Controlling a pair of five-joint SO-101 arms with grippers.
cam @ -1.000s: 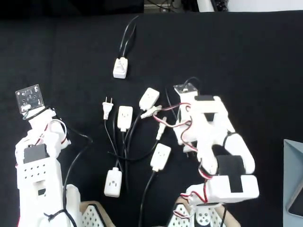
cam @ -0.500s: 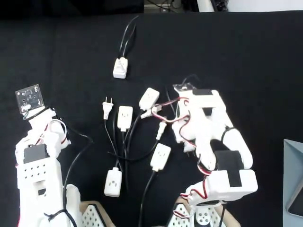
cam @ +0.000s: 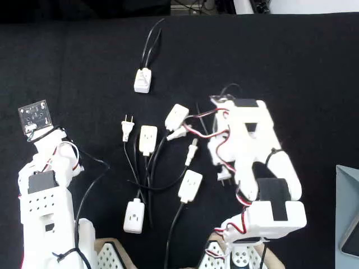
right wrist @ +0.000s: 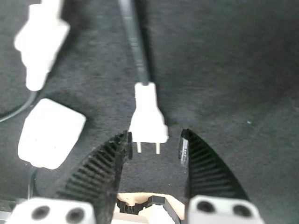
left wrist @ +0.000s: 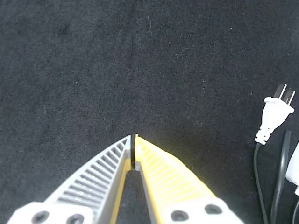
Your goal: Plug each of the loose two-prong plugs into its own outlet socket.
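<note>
**Right gripper** (right wrist: 154, 135), black ribbed fingers: spread open and holding nothing. It straddles the item below.

**White two-prong plug on black cord** (right wrist: 148, 119): lies flat on the black cloth table (right wrist: 243, 60) between the fingertips. Its prongs point back toward the gripper's palm. It sits close against one finger, with a clear gap to the other.

**White rectangular socket block** (right wrist: 50, 133): just outside that nearer finger.

**Left gripper** (left wrist: 133, 140), grey and yellow fingers: pressed together on nothing. A second white two-prong plug (left wrist: 275, 113) lies well off to its side.

**Hazards, as judged:**
- Closing off-centre may pivot the plug, or pinch the prongs instead of the body.
- The stiff cord may twist the plug loose.
- Prongs facing the palm would need turning before insertion.
- The nearer finger may shove the socket block.
</note>
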